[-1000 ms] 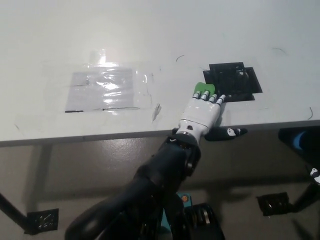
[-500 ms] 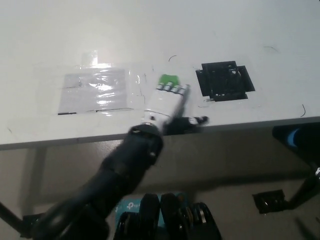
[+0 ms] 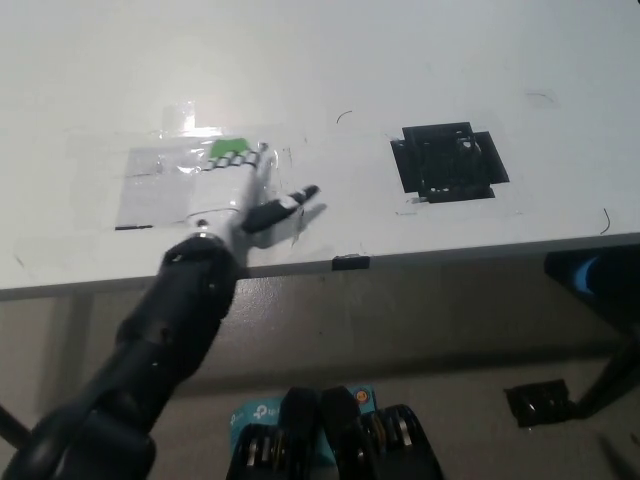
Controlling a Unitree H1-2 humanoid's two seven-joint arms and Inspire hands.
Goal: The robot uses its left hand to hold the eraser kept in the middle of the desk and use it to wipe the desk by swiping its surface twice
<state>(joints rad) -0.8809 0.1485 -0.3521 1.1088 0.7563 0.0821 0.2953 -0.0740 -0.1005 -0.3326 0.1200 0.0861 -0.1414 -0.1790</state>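
Left hand (image 3: 250, 190) open over green eraser (image 3: 228, 150), pressed flat on white desk (image 3: 420, 70) over taped plastic sheet (image 3: 165, 185). Advisable: even downward pressure, straight swipe.

The counter (image 3: 450, 60) has a smooth white top with a soft, low sheen, marked by a few thin dark scribbles. A sheet of clear plastic film (image 3: 165, 185) taped flat on it is glossy and wrinkled, catching bright glare. The black tape patch (image 3: 447, 163) looks matt, its strips overlapping unevenly. The left hand (image 3: 245, 190) is hard, smooth white plastic with dark tips. The green eraser (image 3: 228, 149) under it looks dull and matt. The floor (image 3: 480, 330) below is a flat, matt grey-brown.
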